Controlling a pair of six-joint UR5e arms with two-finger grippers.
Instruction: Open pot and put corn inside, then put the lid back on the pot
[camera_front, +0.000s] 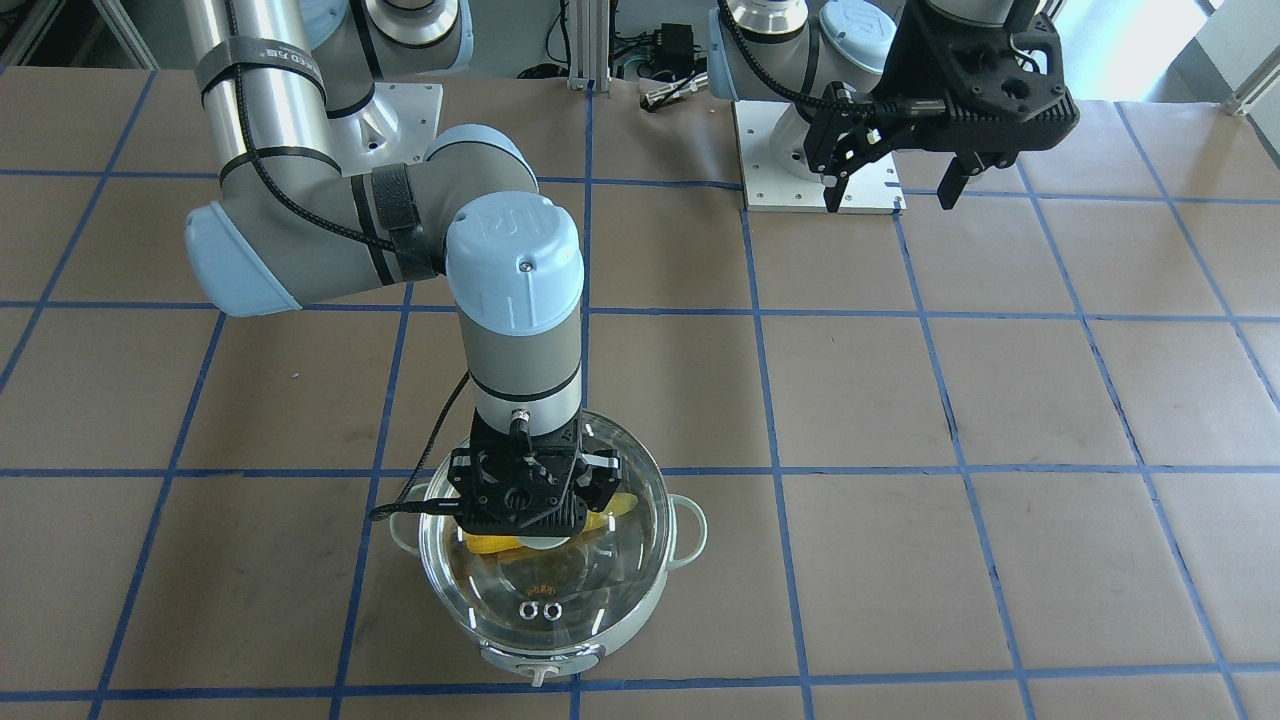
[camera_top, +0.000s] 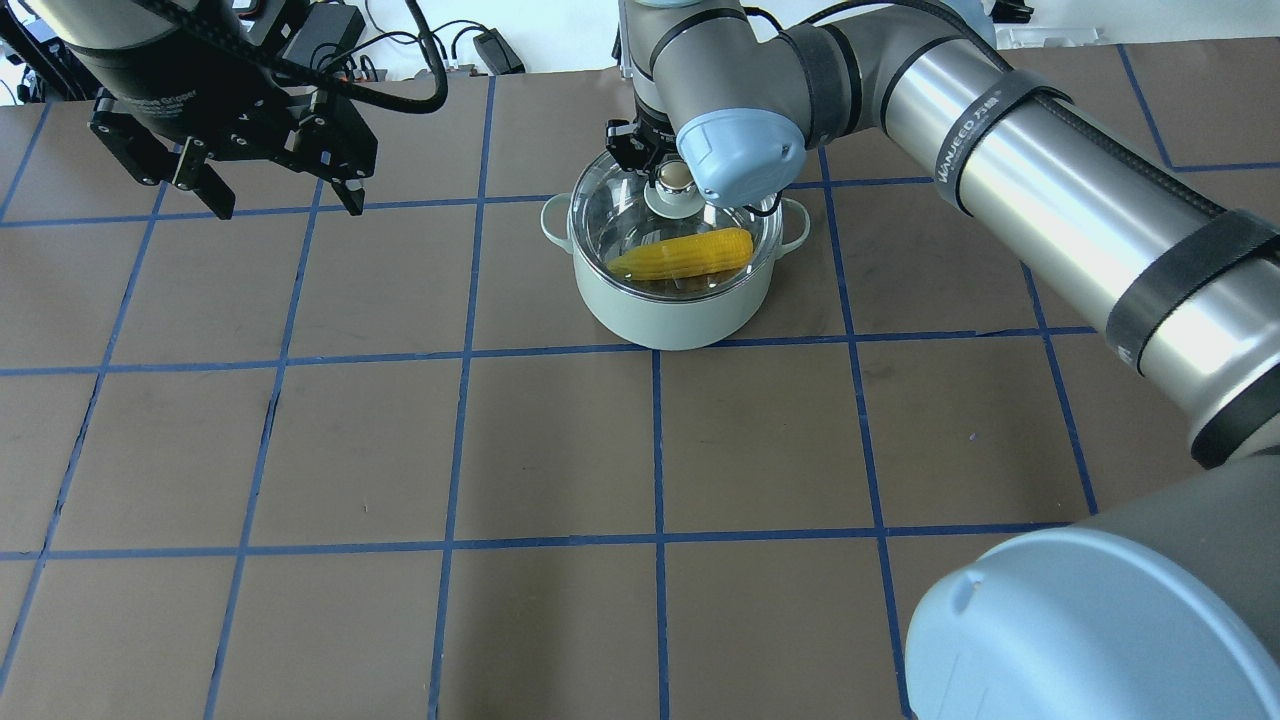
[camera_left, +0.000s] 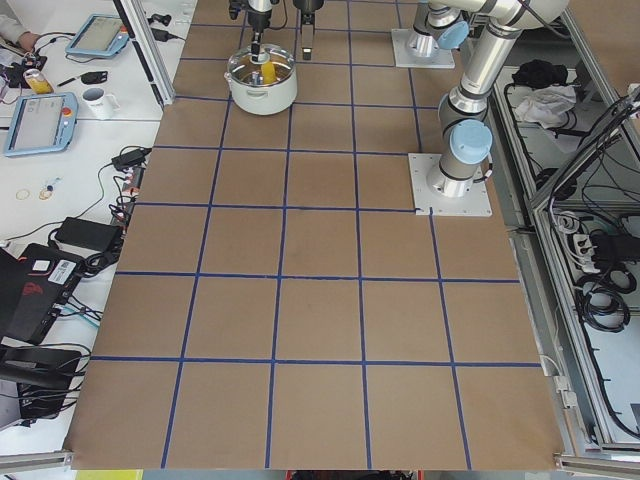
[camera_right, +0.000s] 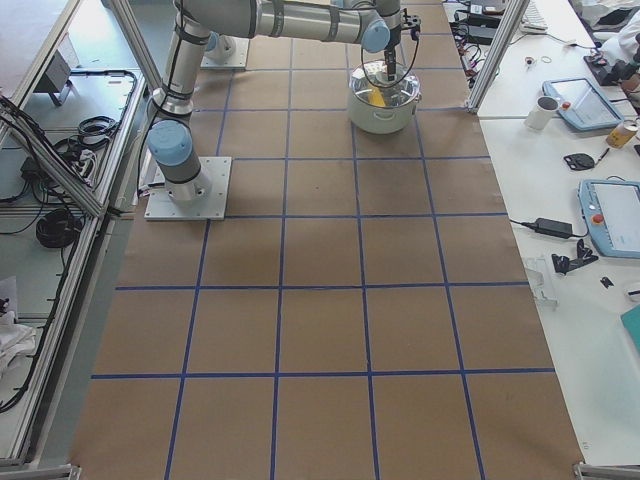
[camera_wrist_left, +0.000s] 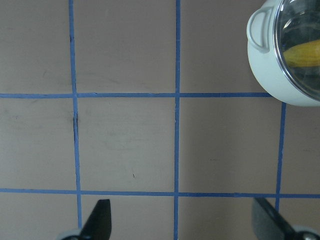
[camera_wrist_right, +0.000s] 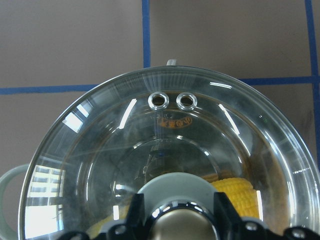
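Note:
The pale mint-green pot (camera_top: 670, 315) stands at the table's far middle. The yellow corn (camera_top: 685, 255) lies inside it under the clear glass lid (camera_top: 620, 215), which sits on the pot's rim. My right gripper (camera_top: 672, 178) reaches straight down onto the lid's beige knob. In the right wrist view its fingers (camera_wrist_right: 136, 210) press against both sides of the knob, with the lid's two vent holes (camera_wrist_right: 172, 100) beyond. My left gripper (camera_top: 290, 205) is open and empty, held above the table far to the left of the pot.
The table is brown paper with a blue tape grid (camera_top: 655, 450). The two arm bases (camera_front: 820, 160) stand at the robot's edge. A side bench with tablets and a mug (camera_right: 545, 110) runs along the table's far edge.

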